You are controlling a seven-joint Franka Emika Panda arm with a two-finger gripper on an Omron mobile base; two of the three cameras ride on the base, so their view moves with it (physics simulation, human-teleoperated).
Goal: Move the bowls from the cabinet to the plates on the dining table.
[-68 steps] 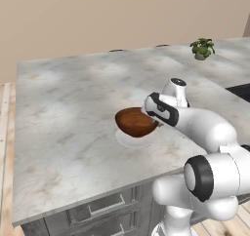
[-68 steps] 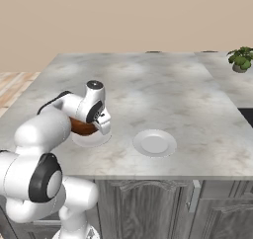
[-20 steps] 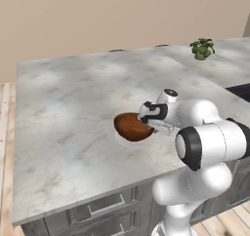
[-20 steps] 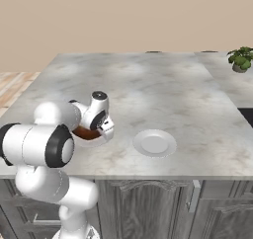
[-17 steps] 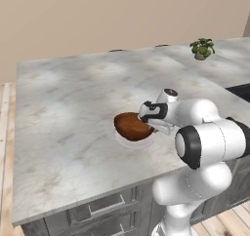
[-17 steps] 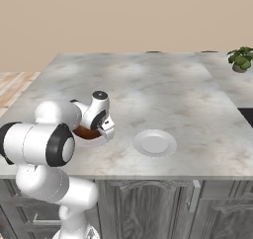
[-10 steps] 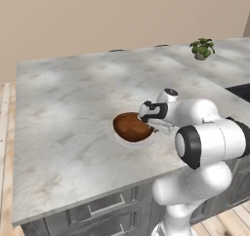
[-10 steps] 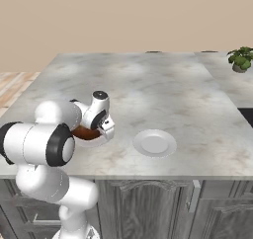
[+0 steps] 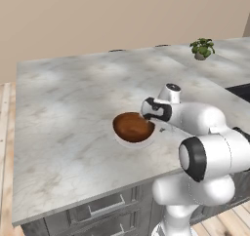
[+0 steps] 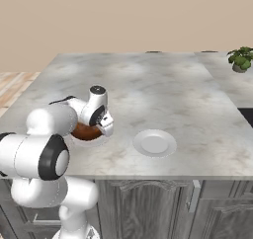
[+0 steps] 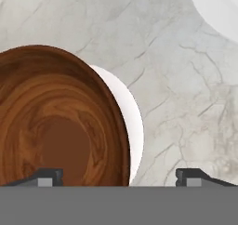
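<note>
A glossy reddish-brown bowl (image 9: 133,127) (image 10: 87,131) (image 11: 56,126) rests on a whitish plate (image 9: 128,141) (image 11: 135,122) on the marble dining table (image 9: 63,98) (image 10: 163,90). My gripper (image 9: 157,126) (image 10: 106,127) (image 11: 120,175) hangs open over the bowl's right rim. One fingertip (image 11: 46,176) is inside the bowl, the other (image 11: 190,176) is outside over the table, and neither touches the rim. A second plate (image 10: 154,143) (image 11: 218,10) lies bare to the right of the bowl. The cabinet is under the tabletop.
A small potted plant (image 9: 201,48) (image 10: 240,59) stands at the table's far right. A dark recess (image 9: 239,89) sits at the right edge. The table's front edge runs close below the two plates, with dark drawers underneath.
The jaws have opened wide and let go of the bowl's rim. The bowl now sits on its plate. The arm has hardly moved.
</note>
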